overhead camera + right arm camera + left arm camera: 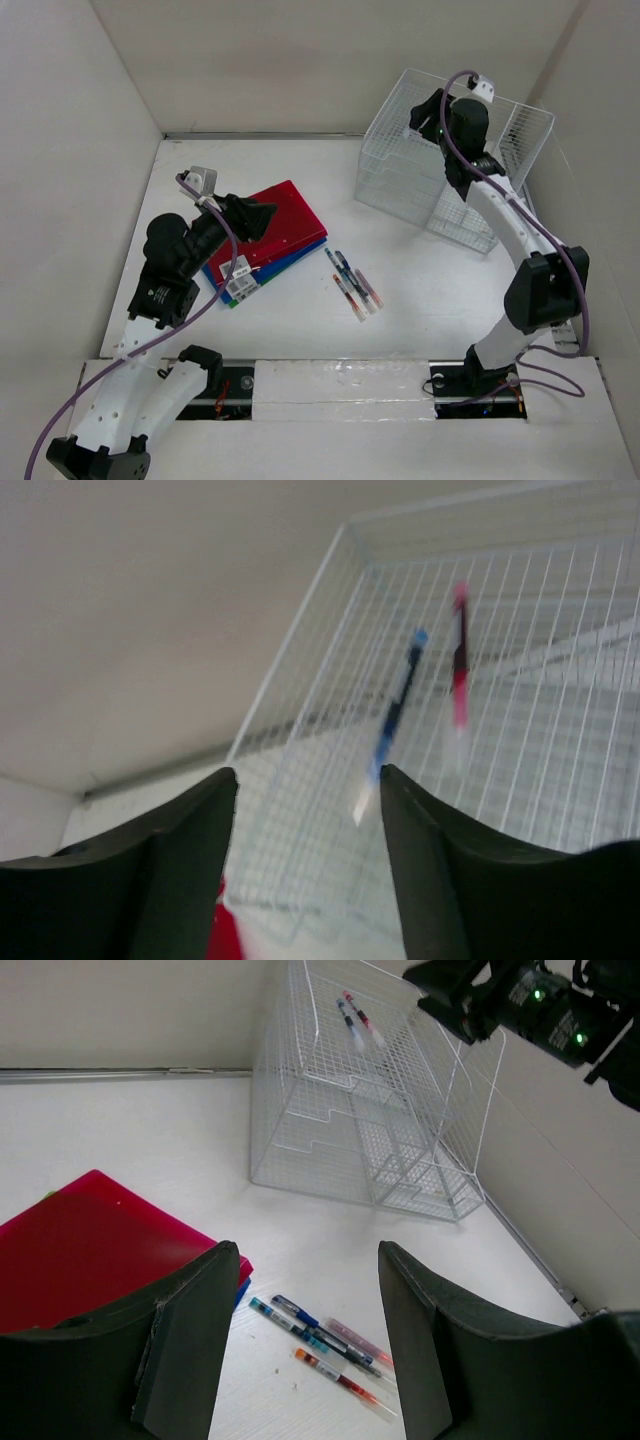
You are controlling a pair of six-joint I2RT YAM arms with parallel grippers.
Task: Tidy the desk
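White desk [430, 300] filled the frame between upright side panels.
Left gripper [265, 216] hung wide and empty over red folders [285, 222] at centre left; loose pens [352, 283] lay mid-frame; upper right, right gripper [425, 115] stood wide, holding nothing, above wire rack [410, 185], blurred pens [395, 715] before its mesh.

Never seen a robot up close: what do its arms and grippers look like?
The left arm and right arm have white links and chunky black joints, each trailed by a purple cable. The left gripper and right gripper end in two broad dark fingers. Small green lights glow on the right gripper.
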